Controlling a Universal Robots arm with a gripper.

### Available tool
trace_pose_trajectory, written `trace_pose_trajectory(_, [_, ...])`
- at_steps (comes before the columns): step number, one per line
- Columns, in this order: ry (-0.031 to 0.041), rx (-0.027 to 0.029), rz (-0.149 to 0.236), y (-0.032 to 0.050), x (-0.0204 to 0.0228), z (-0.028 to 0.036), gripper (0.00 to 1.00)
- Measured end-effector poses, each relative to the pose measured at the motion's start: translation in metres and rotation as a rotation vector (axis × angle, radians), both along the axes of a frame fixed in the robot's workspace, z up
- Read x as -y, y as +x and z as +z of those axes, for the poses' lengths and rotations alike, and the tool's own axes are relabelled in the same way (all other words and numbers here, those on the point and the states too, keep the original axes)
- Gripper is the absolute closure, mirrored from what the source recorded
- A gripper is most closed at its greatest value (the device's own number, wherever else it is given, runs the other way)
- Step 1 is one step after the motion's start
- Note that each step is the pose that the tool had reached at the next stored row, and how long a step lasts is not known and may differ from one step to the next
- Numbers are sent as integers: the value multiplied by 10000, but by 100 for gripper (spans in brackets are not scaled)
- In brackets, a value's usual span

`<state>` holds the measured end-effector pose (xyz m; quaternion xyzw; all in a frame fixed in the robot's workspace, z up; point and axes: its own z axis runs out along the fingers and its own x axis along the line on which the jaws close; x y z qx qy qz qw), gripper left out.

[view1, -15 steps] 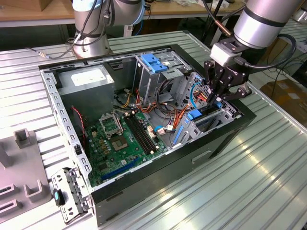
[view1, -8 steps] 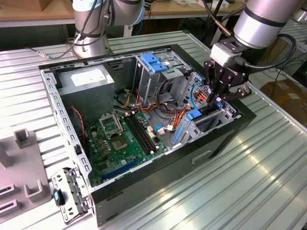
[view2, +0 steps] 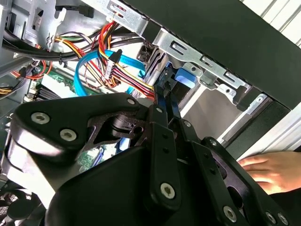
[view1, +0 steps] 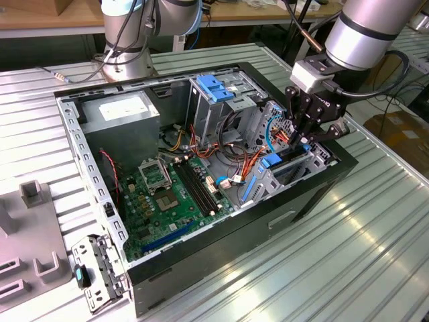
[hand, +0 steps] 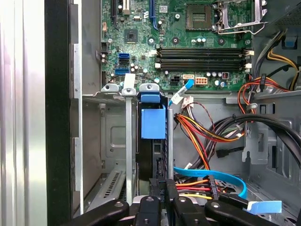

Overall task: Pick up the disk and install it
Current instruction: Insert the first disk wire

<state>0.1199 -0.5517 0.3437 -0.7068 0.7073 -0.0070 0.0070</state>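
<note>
gripper (view1: 303, 139): fingers nearly closed on the disk's end
disk (hand: 153, 123): upright in the drive bay (hand: 126, 141), beside the motherboard (hand: 188, 42)

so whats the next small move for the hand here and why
Probably ease the disk a little deeper along its slot. In the first wrist view it stands on edge between the metal rails of the drive bay, its blue end tab visible, with the hand closed on its near edge. It looks partly in, though how far it is seated cannot be told.
</note>
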Motion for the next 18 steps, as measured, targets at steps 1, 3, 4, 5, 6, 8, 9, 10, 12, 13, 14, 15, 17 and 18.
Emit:
trace_pose_trajectory(1, [1,0,0,0,0,-4,83])
trace_pose_trajectory(3, [6,0,0,0,0,-16,83])
trace_pose_trajectory(4, [5,0,0,0,0,-19,83])
trace_pose_trajectory(5, [5,0,0,0,0,-21,83])
trace_pose_trajectory(6, [5,0,0,0,0,-23,83])
trace_pose_trajectory(8, [6,0,0,0,0,-25,83])
trace_pose_trajectory(9, [6,0,0,0,0,-26,83])
trace_pose_trajectory(10, [8,0,0,0,0,-26,83])
trace_pose_trajectory(12, [7,0,0,0,0,-27,83])
trace_pose_trajectory(13, [7,0,0,0,0,-27,83])
trace_pose_trajectory(14, [8,0,0,0,0,-27,83])
trace_pose_trajectory(15, [8,0,-1,0,0,-27,83])
trace_pose_trajectory(17, [12,0,0,0,0,-25,82])
trace_pose_trajectory(18, [8,0,0,0,0,-13,75])
